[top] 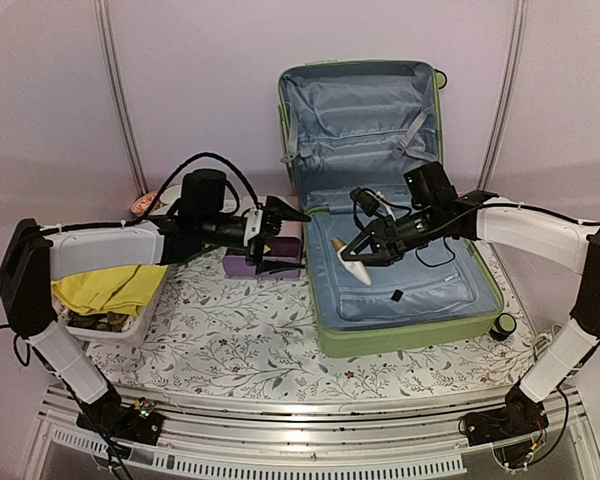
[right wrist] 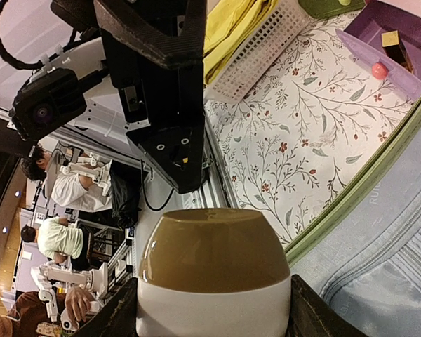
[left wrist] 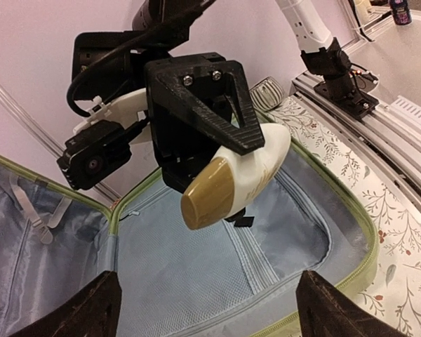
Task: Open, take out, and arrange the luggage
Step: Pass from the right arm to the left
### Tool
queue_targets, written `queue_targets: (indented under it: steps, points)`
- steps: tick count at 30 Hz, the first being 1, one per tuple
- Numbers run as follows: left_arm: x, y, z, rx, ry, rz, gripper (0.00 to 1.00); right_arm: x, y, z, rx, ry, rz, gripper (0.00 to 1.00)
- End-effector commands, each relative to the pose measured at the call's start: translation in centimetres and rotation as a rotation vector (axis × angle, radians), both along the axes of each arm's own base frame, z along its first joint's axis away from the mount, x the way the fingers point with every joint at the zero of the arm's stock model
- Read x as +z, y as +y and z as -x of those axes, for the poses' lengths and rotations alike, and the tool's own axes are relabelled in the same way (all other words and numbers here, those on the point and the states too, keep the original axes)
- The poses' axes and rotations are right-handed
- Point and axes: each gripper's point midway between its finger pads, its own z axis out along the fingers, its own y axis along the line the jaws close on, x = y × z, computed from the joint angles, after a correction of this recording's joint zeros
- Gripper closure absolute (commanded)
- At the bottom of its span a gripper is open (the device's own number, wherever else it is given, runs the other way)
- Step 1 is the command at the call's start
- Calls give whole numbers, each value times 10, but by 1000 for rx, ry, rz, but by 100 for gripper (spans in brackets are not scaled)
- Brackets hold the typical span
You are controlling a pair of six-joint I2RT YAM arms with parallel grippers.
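Beneath the right gripper, pinching a white tan-capped plastic bottle, the light-green hard-shell suitcase looks rigid, best held by its rim; left gripper spread.

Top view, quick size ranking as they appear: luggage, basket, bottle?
1. luggage, by far the largest
2. basket, partly hidden under the left arm
3. bottle, smallest, though raised nearer the camera

Small black scrap on the luggage lining, too tiny for identification
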Motion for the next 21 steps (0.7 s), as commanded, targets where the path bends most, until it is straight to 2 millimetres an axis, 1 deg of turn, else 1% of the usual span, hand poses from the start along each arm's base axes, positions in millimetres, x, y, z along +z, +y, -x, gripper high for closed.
queue_targets:
  steps: [1,6,9,13,17,21]
  points:
    - [-2,-5,6,-65,-26,1,11,5,3,8,51,-17,-23,51]
    - [0,-9,7,-100,-31,11,9,4,5,12,70,-21,-24,51]
    - [0,-14,14,-145,-44,20,7,3,8,15,86,-22,-24,51]
    - [-2,-28,21,-187,-58,19,7,3,13,16,102,-26,-24,52]
    - [-6,-43,25,-223,-51,10,11,2,16,16,112,-27,-21,52]
    - [-11,-52,31,-261,-45,2,15,1,17,16,116,-31,-19,53]
